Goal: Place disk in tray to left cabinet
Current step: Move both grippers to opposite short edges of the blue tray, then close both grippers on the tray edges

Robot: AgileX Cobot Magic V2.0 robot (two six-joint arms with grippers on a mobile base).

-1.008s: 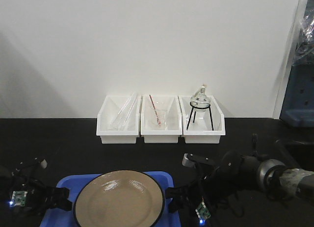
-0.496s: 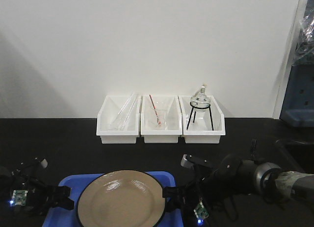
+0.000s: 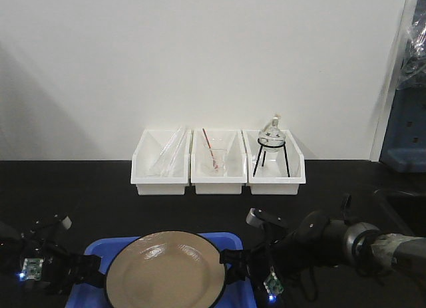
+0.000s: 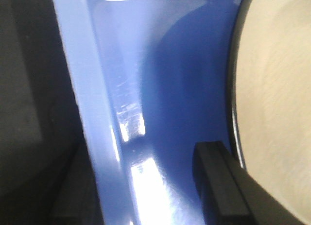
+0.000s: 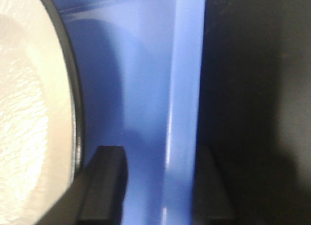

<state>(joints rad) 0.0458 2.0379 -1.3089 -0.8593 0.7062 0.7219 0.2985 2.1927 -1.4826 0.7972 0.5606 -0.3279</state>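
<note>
The tan disk (image 3: 164, 271) with a black rim lies in the blue tray (image 3: 93, 248) at the front of the black table. My left gripper (image 3: 90, 268) is at the tray's left rim and my right gripper (image 3: 233, 268) at its right rim. In the left wrist view the tray (image 4: 165, 89) and the disk (image 4: 277, 89) fill the frame; the left gripper (image 4: 143, 157) straddles the rim, open. The right gripper (image 5: 160, 154) likewise straddles the tray (image 5: 146, 64) rim beside the disk (image 5: 29, 89), open with a gap. The left cabinet is out of view.
Three white bins (image 3: 217, 163) stand in a row against the back wall; the right one holds a glass flask on a black tripod (image 3: 271, 148). A grey and blue unit (image 3: 406, 142) stands at the right edge.
Both arms have shifted slightly inward. The tray and disk have slid a little to the right.
</note>
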